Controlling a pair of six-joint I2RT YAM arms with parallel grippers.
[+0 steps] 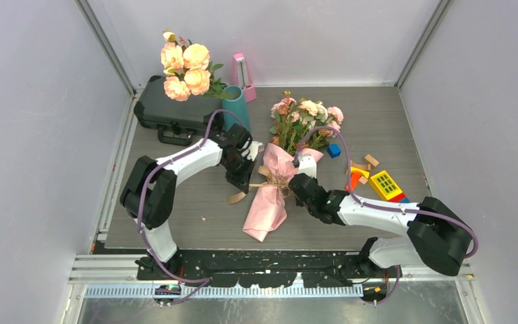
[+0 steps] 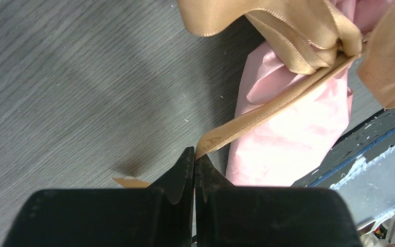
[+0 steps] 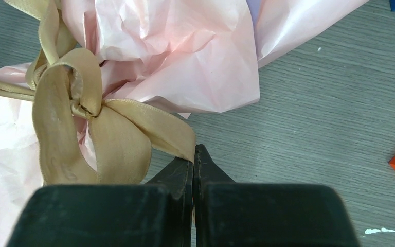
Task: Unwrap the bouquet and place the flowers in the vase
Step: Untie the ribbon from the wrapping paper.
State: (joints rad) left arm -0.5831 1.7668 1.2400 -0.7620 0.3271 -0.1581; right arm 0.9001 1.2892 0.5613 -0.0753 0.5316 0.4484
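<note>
Untying is the step in hand: left claw (image 2: 195,159) clenched on one ribbon (image 2: 298,23) tail, right claw (image 3: 194,157) on the other. Bouquet (image 1: 280,169) lies mid-table, vase (image 1: 235,106) at its eleven o'clock. Next, I reckon, pull outward toward nine and three.

Before me the grey wood-grain table (image 1: 378,121) carries a black case (image 1: 168,111) at the upper left of the frame. Just right of it stands the teal vase (image 1: 237,108), and a pink metronome-shaped object (image 1: 243,73) behind that. The bouquet (image 1: 270,209) lies at centre, blooms toward the top, its tan ribbon (image 1: 237,196) trailing left. At the right sit a blue block (image 1: 334,150), scattered coloured blocks (image 1: 359,177) and a yellow toy (image 1: 384,183).
</note>
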